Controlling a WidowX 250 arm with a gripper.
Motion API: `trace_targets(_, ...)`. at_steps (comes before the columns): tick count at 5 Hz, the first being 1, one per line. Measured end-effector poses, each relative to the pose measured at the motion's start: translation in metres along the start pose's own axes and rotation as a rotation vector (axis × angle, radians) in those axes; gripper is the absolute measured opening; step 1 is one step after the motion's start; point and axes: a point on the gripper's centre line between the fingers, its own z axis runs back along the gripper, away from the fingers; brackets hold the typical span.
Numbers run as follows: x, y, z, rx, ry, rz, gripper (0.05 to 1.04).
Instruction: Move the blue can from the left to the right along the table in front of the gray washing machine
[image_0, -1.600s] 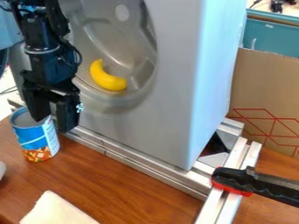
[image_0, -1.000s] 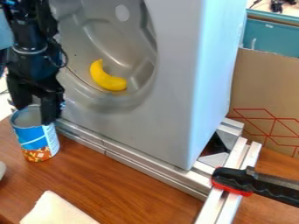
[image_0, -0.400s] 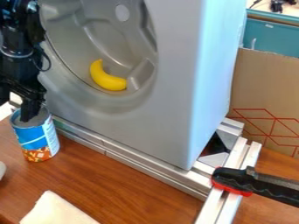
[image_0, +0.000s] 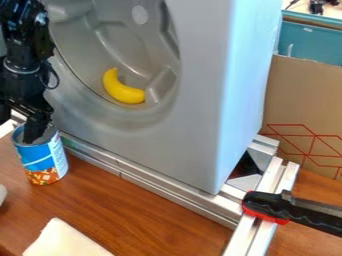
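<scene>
The black gripper (image_0: 19, 123) is at the left edge, open, over the blue can (image_0: 44, 156). Its right finger dips inside the can's open top, and its other finger is left of the rim, near the picture's edge. The can stands upright on the brown wooden table, with an orange-patterned band at its bottom. A yellow banana (image_0: 122, 91) lies in the round hollow of the large grey housing (image_0: 190, 125), up and to the right of the gripper.
Metal rails (image_0: 157, 186) run along the housing's base. A black and red clamp (image_0: 267, 206) grips the rail at the right. A white cloth (image_0: 65, 240) lies on the table (image_0: 147, 220) at the front. Cardboard (image_0: 300, 110) stands at the right.
The gripper has moved left from beside the can's right side to over its left rim, lowering one finger into the can. The can and banana have stayed in place.
</scene>
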Motion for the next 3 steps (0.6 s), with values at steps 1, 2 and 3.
trace_targets(1,0.0071,0.0077,-0.0063,0.072,-0.050,0.041,0.999)
trace_targets(2,0.0124,0.0038,-0.0113,0.064,-0.108,0.032,1.000)
trace_targets(3,0.0158,0.0036,-0.0157,-0.048,-0.194,0.042,0.999)
